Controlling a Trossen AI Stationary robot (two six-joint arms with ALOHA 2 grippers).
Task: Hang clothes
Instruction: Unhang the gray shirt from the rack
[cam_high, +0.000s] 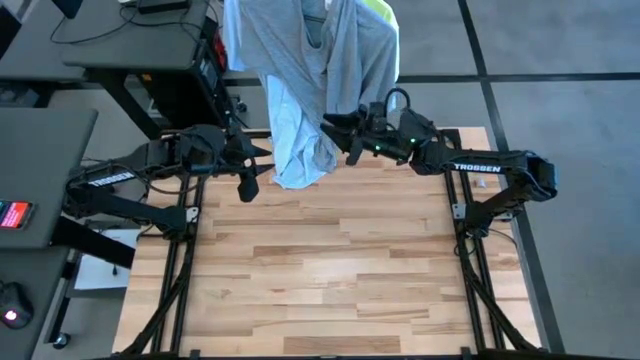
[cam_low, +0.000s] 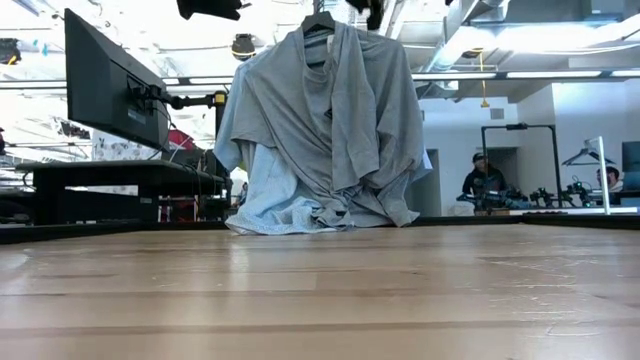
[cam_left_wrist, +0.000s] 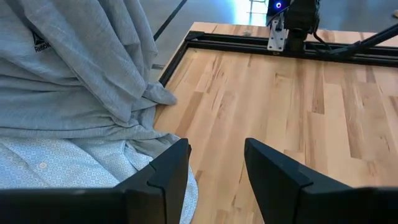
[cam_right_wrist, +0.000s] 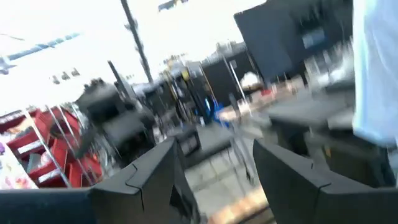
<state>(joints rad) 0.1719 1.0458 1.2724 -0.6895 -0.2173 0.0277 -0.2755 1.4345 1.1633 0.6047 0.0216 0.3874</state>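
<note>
A grey T-shirt (cam_low: 330, 120) hangs from a dark hanger (cam_low: 318, 20) over the table's far edge, in front of a pale blue shirt (cam_low: 272, 195). Their lower ends lie bunched on the tabletop (cam_left_wrist: 140, 134). A strip of neon-yellow T-shirt (cam_high: 380, 10) shows behind them. My left gripper (cam_left_wrist: 216, 152) is open beside the bunched hems, to their left (cam_high: 250, 178), with nothing between its fingers. My right gripper (cam_right_wrist: 214, 152) is open and tipped upward, close to the grey shirt's right side (cam_high: 338, 138). Whether it touches the cloth, I cannot tell.
A desk with a monitor (cam_low: 115, 90) stands beyond the table's far left corner. Black frame rails (cam_left_wrist: 249, 42) run along the table's edges. The wooden tabletop (cam_high: 320, 270) stretches toward the near edge. People (cam_low: 485, 180) stand in the room behind.
</note>
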